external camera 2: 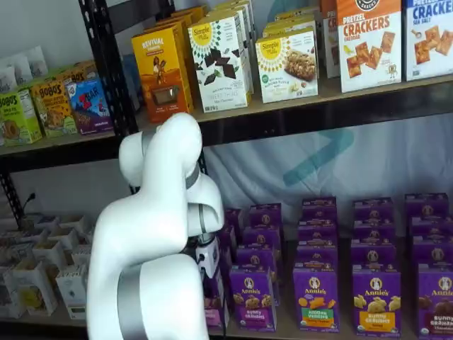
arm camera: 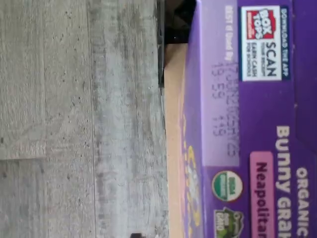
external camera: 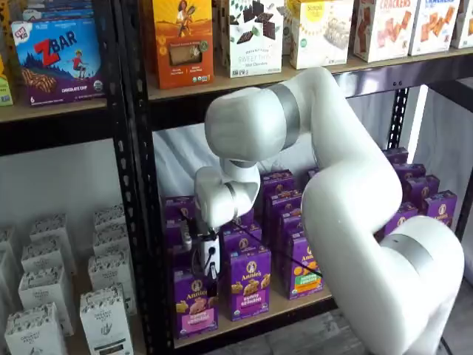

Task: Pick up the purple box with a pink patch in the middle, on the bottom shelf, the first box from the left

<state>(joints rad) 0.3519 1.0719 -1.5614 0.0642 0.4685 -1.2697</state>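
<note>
The purple box (external camera: 195,302) stands upright at the left end of the bottom shelf (external camera: 303,302), its pink patch (external camera: 197,320) low on its front. My gripper (external camera: 208,260) hangs right above the box's top, its black fingers pointing down. I cannot make out a gap between them or a hold on the box. In a shelf view the gripper (external camera 2: 208,263) is mostly behind my arm, and only a sliver of the box (external camera 2: 213,309) shows. The wrist view shows the box's top (arm camera: 247,124) up close, with a pink label (arm camera: 261,193) reading Neapolitan.
More purple Annie's cartons (external camera: 250,281) stand in rows to the right, close beside the box. A black perforated post (external camera: 137,222) rises just left of it. White cartons (external camera: 103,310) fill the left bay. The upper shelf (external camera: 295,74) holds other boxes. Grey floor (arm camera: 74,124) shows below the shelf edge.
</note>
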